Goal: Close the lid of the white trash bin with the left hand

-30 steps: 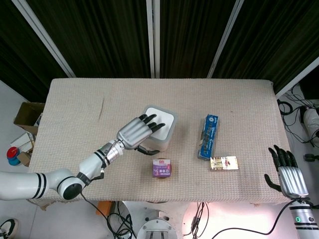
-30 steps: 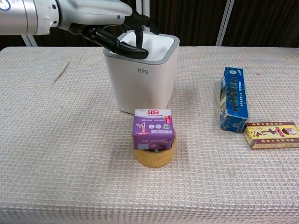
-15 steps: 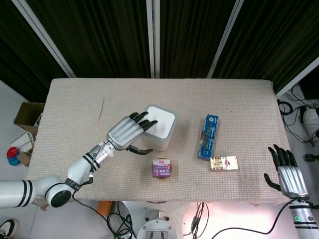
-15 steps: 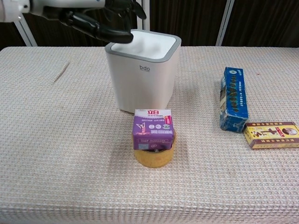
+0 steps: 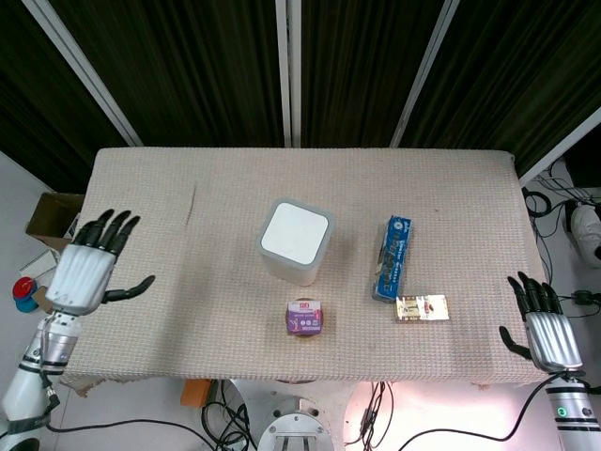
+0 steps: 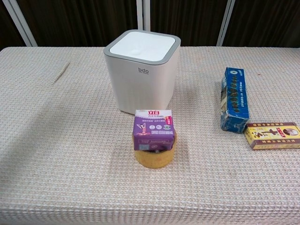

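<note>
Near the middle of the beige woven-cloth desk (image 5: 188, 188) stands the white square plastic trash bin (image 6: 141, 75), its flat white lid (image 6: 142, 45) lying level inside the grey rim, so the closing looks done. Both hands are well apart from it. At the desk's left edge the left hand (image 5: 86, 271) hangs with fingers (image 5: 111, 227) spread and thumb out, holding nothing; at the lower right corner the right hand (image 5: 547, 336) is likewise spread and empty.

Judging by its thin moulded walls, the bin is probably light and stiff, liable to slide or tip on the cloth if shoved sideways. Any further press should come straight down on the lid's centre with flat fingers, not on the rim.

Just in front of the bin a purple carton (image 6: 153, 130) sits on a yellow tape roll (image 6: 154, 157); to the right lie a blue box (image 6: 233, 98) and a gold flat box (image 6: 273, 135), touching it or nearly so.
</note>
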You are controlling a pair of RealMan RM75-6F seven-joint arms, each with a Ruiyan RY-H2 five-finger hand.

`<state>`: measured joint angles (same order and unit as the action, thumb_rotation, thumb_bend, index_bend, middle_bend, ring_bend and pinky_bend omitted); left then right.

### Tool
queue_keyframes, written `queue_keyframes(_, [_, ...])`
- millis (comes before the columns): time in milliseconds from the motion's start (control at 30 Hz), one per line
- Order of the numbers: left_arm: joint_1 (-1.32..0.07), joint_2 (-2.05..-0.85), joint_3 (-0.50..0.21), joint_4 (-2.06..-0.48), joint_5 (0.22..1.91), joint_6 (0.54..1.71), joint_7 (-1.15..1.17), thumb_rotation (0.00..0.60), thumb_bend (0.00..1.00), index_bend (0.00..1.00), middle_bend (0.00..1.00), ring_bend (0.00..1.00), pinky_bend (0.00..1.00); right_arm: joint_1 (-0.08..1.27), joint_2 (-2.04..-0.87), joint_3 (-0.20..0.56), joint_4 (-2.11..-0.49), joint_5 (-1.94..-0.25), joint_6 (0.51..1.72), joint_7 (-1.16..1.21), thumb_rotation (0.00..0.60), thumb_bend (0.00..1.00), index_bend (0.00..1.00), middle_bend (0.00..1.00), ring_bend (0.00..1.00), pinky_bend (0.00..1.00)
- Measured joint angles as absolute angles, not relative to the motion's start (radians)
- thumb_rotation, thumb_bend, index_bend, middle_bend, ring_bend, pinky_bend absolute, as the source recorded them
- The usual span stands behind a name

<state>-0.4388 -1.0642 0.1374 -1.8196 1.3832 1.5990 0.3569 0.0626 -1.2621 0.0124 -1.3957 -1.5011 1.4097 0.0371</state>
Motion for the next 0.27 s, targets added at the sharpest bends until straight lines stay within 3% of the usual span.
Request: queue_keyframes(267, [-0.208, -1.166, 0.193, -1.509, 1.485, 1.730, 0.095, 0.011, 0.16, 0.08, 0.08, 0.06, 0.21, 0.076, -1.274, 0.013, -1.414, -1.495, 1.388, -0.027, 0.600, 0.28, 0.00, 0.00, 0.00, 0.00])
